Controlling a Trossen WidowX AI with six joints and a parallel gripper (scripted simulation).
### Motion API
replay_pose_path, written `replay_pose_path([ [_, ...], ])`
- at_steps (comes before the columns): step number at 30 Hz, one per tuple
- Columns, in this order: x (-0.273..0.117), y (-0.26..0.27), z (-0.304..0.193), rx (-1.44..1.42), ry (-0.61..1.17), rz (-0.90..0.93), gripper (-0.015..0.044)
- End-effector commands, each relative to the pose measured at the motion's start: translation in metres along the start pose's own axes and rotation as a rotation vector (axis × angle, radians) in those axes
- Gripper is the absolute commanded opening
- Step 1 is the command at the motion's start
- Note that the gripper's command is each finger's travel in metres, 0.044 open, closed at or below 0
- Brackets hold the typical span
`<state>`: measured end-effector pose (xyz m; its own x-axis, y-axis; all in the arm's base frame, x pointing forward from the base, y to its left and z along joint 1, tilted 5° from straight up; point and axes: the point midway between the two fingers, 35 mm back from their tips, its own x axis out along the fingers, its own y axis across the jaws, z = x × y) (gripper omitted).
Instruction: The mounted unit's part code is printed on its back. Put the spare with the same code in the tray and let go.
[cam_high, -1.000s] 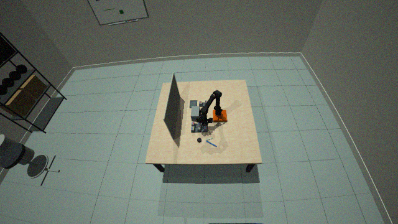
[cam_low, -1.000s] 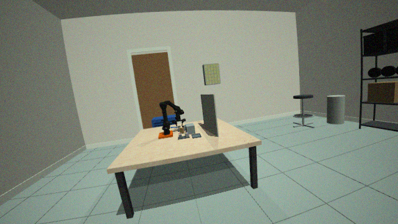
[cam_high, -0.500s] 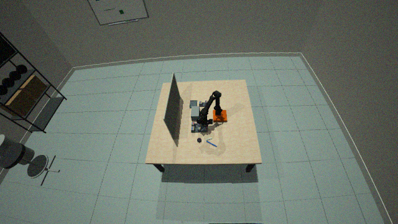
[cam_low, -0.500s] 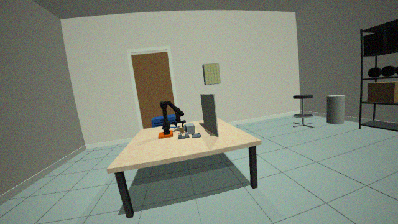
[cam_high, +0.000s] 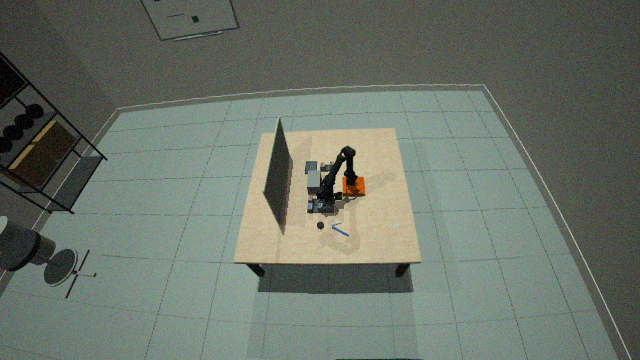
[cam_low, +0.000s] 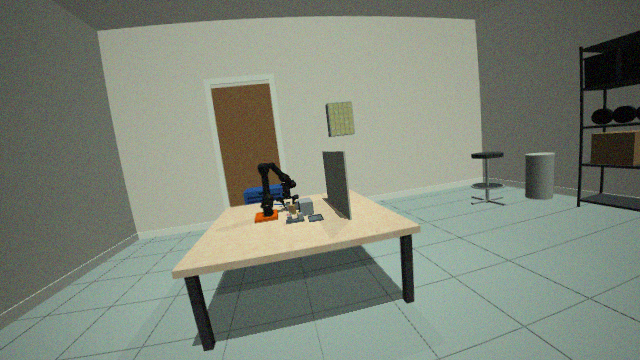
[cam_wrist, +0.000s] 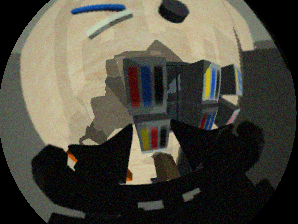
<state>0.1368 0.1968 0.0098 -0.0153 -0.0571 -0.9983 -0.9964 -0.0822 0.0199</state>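
Red-blue-black-striped spare (cam_wrist: 146, 86), likely light, stiff, best pinched by its sides, is seen racked on the desk (cam_high: 370, 240) (cam_low: 300, 255) (cam_wrist: 50, 75) beyond the gripper (cam_high: 324, 196) (cam_low: 290, 200) (cam_wrist: 152, 124), mostly open, nothing held.

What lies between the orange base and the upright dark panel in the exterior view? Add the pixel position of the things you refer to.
A grey box (cam_high: 313, 182) (cam_low: 306, 206) stands between the orange base (cam_high: 361, 186) (cam_low: 259, 218) and panel (cam_high: 276, 175) (cam_low: 337, 182).
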Motion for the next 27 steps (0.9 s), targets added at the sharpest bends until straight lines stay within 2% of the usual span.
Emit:
replay_pose_path([
  [1, 0.0013, 0.0009, -0.0004, 0.0, 0.0, 0.004, 0.03],
  [6, 0.0001, 0.0001, -0.0001, 0.0, 0.0, 0.0, 0.0169],
  [14, 0.0001, 0.0001, -0.0001, 0.0, 0.0, 0.0, 0.0115],
  [18, 0.0001, 0.0001, -0.0001, 0.0, 0.0, 0.0, 0.001],
  [27, -0.0009, 0.0, 0.0001, 0.0, 0.0, 0.0, 0.0],
])
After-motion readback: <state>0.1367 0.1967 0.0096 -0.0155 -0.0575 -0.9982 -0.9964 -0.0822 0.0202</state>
